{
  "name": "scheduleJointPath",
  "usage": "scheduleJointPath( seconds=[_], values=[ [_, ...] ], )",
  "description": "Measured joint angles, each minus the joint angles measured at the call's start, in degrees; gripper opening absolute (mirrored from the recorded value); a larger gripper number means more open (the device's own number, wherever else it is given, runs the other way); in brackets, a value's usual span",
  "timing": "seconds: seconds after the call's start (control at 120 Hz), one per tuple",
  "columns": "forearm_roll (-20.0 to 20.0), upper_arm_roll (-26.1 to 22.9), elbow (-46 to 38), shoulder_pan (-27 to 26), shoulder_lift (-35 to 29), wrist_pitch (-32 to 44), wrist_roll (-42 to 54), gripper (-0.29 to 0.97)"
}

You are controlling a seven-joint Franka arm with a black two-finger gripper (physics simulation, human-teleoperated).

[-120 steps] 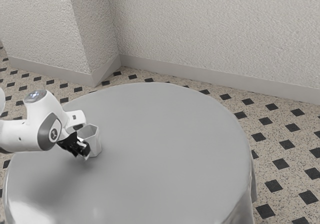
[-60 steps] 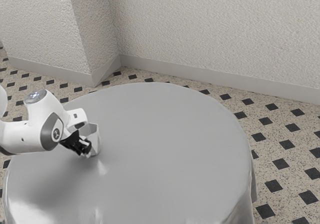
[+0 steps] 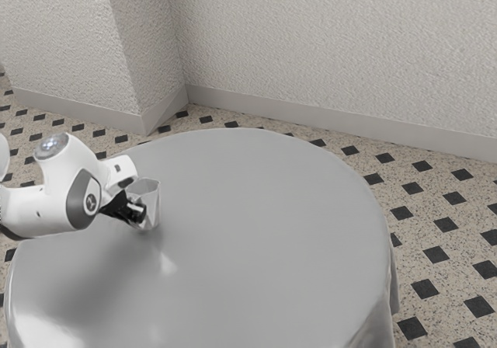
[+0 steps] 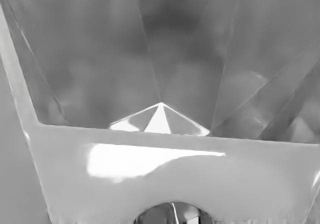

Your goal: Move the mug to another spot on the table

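At the left edge of the frame in the exterior view, the white arm [image 3: 66, 200] comes in low over the round grey tabletop [image 3: 264, 239]. Its black claw [image 3: 130, 210] reaches toward the frame's right. The claw is nearly closed. Its fingers pinch the left-hand wall of the mug [image 3: 149, 204], close under the rim, so the mug is in its hold.

The mug is pale grey with flat, faceted sides. It sits over the tabletop's left part, nearer the middle than the left edge. Its open mouth faces up and leans a little toward the arm. Its base is right at the tabletop surface, with a soft shadow just beneath it. Whether the base rests on the surface or hangs just clear of it cannot be told.

In the wrist view, the mug [image 4: 165, 159] lies directly under the hand. A pale band of its wall, carrying a bright glare, runs across the lower part. The angled grey facets of the inside rise behind that band.

Beyond the tabletop, a speckled floor [image 3: 443, 200] with small black diamonds runs to a white textured wall [image 3: 326, 37].
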Motion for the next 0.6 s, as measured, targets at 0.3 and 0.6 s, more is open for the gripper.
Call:
scheduleJointPath(
  seconds=[0.3, 0.6],
  values=[
    [-2.1, -2.4, 0.6, -7.4, 1.1, 3.1, 0.1, -0.01],
    [-3.3, -4.5, 7.1, -10.4, 8.0, 5.8, 0.4, -0.03]
  ],
)
